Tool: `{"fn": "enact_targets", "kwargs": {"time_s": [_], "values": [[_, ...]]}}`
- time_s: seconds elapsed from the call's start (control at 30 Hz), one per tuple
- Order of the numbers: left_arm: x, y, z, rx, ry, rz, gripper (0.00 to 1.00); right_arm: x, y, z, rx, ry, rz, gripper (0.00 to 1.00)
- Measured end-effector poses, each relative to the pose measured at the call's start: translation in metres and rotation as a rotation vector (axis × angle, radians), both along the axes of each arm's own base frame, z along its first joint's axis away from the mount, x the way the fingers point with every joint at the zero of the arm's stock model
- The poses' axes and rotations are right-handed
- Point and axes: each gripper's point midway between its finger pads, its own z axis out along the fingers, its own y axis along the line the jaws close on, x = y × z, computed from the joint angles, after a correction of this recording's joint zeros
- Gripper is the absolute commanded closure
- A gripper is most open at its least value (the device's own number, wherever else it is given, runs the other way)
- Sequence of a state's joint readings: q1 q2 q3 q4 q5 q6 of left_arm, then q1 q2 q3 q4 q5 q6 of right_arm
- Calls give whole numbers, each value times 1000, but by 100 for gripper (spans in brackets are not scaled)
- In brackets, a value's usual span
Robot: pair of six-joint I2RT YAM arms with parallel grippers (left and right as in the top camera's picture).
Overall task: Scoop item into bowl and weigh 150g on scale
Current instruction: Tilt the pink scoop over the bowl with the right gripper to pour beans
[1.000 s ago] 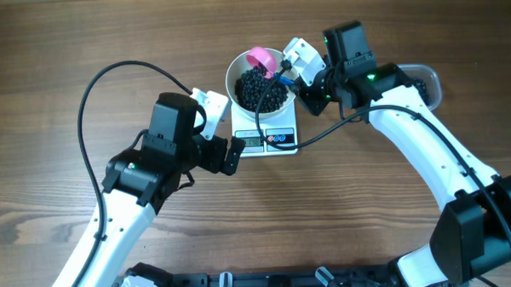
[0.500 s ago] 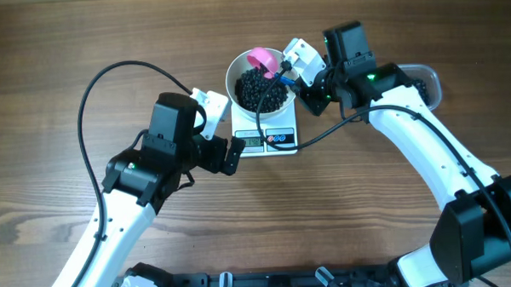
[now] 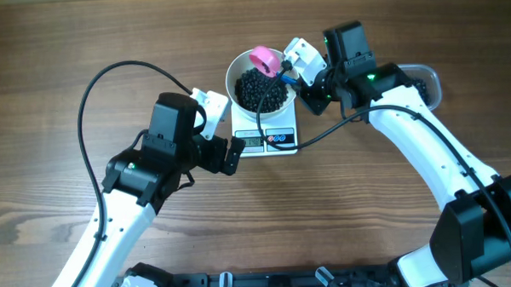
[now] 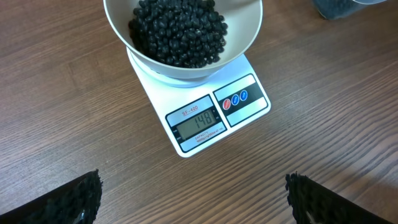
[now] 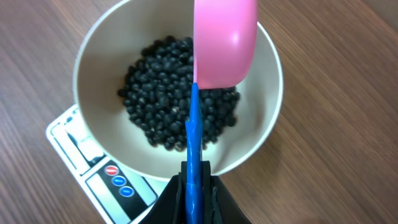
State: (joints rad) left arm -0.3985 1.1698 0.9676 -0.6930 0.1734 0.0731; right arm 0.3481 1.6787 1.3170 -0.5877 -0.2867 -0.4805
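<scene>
While pink scoop [image 5: 225, 43] hangs overhead, bowl [image 5: 101, 65] on scale [image 4: 205, 121] holds beans [image 5: 155, 106].

**A:** The overhead view is bright and evenly lit, but the wood grain of the table [image 3: 56, 48] is washed out on the left side by a pale sheen.

**B:** Shadows there are soft and short, lying close under the left arm [image 3: 126, 218].

**A:** In the left wrist view the scale [image 4: 199, 124] is sharp, its 3 digits legible. The bowl [image 4: 245, 28] throws a soft shadow onto it.

**B:** The 2 fingertips [image 4: 62, 202] in the bottom corners are dark and slightly out of focus.

**A:** In the right wrist view the scoop [image 5: 225, 43] sits close to the lens with a mild sheen, and the item [image 5: 155, 106] beneath looks a little soft.
</scene>
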Motion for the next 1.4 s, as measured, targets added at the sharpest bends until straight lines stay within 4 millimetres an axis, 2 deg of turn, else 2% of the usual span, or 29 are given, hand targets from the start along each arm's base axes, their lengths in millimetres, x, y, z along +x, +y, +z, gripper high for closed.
{"fn": "enact_targets", "kwargs": {"time_s": [0.63,0.87,1.4], "values": [[0,0,0,0,0,0,0,-10,16,5,145,103,-39,96],[0,0,0,0,0,0,0,-8,20,9,189,120,-69,96],[0,0,0,0,0,0,0,-5,16,11,231,156,-136,96]]}}
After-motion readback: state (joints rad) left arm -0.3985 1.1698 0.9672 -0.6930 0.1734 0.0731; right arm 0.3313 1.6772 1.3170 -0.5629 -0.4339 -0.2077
